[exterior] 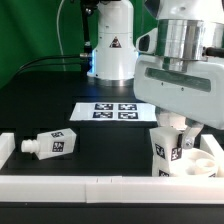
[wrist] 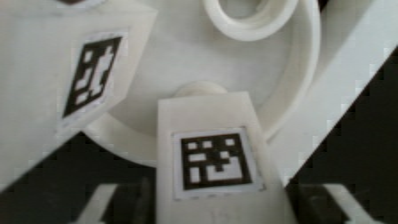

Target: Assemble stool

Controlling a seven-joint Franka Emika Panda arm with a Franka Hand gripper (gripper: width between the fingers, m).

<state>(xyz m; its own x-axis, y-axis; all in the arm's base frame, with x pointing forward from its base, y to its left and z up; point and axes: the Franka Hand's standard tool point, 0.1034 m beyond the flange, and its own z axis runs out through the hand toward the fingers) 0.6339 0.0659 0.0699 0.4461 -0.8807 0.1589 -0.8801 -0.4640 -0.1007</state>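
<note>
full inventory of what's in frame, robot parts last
table: 1, black, under everything
seat: 1, white, exterior view's right
loose leg: 1, white, tagged, lying at the exterior view's left
held leg: 1, white, tagged, gripped at the seat
second leg: 1, white, tagged, beside the held leg
marker board: 1, white, table centre
border rails: at least 2, white, front and left edges
arm base: 1, white, at the back
gripper: 1, white, shut on held leg

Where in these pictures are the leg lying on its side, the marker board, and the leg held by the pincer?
lying leg (exterior: 52,144): exterior view, middle of its body.
marker board (exterior: 113,111): exterior view, centre, between its tags.
held leg (wrist: 214,152): wrist view, on its square tag.
</note>
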